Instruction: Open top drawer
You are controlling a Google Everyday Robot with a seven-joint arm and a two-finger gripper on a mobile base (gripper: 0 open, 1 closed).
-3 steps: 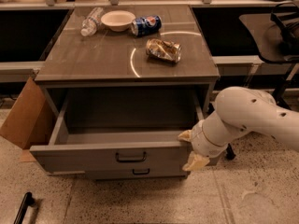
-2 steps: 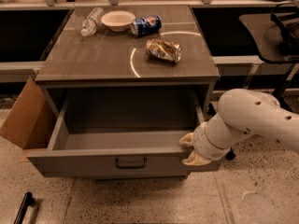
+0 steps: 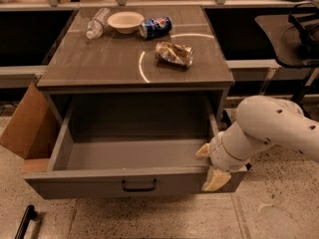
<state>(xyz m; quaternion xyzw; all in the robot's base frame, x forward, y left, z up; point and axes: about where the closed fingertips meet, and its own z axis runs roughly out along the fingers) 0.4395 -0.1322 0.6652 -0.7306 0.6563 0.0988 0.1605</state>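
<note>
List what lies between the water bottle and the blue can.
The white bowl, seen in the camera view. The gripper is at the top drawer, by its front right corner.

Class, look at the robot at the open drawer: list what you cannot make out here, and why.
Camera view:
- Anything below the top drawer: hidden by its pulled-out front.
- The arm behind the gripper, which is at the drawer's right front corner: cut off by the right edge.
- The dark bar on the floor: cut off by the bottom edge.
- Print on the crumpled packet: too small.
</note>
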